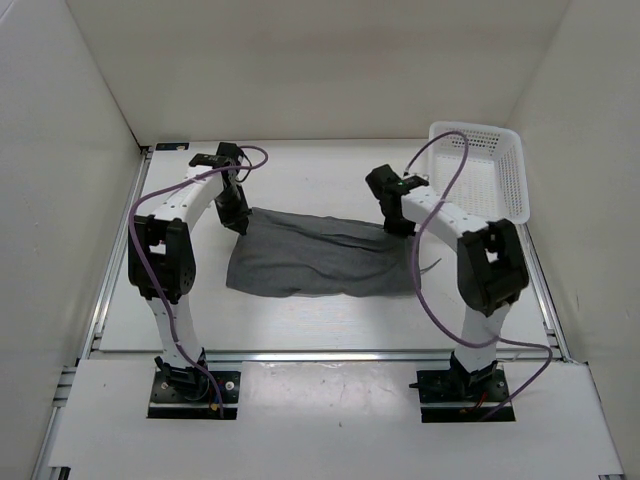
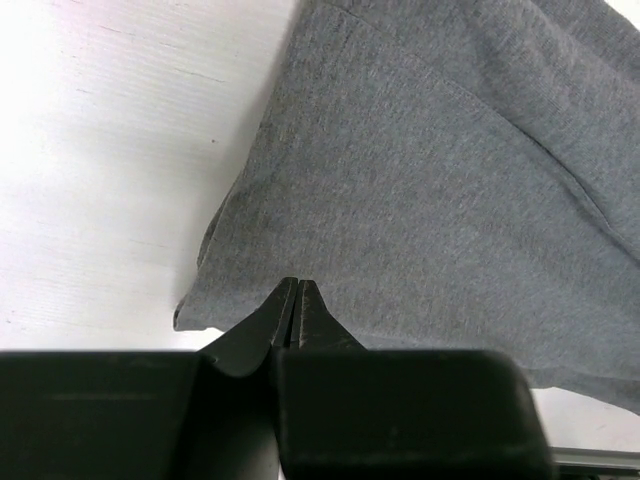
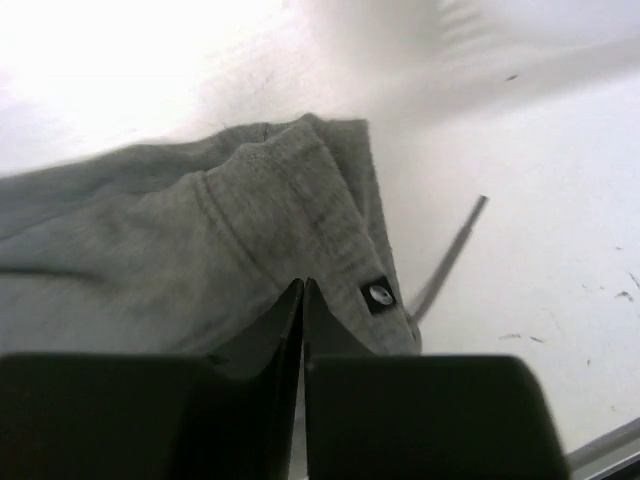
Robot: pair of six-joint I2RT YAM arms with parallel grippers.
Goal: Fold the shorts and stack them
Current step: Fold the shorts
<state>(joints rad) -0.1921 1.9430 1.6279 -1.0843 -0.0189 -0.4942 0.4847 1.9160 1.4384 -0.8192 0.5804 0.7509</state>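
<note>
Shorts [image 1: 310, 262] spread; both grippers empty

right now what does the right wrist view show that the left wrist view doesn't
Only right wrist: the waistband with a small black tag, and the drawstring trailing onto the table. Only left wrist: a plain corner of the shorts, no trim. Both: grey cloth on white table, with the right gripper and left gripper each shut and empty above the fabric.
</note>
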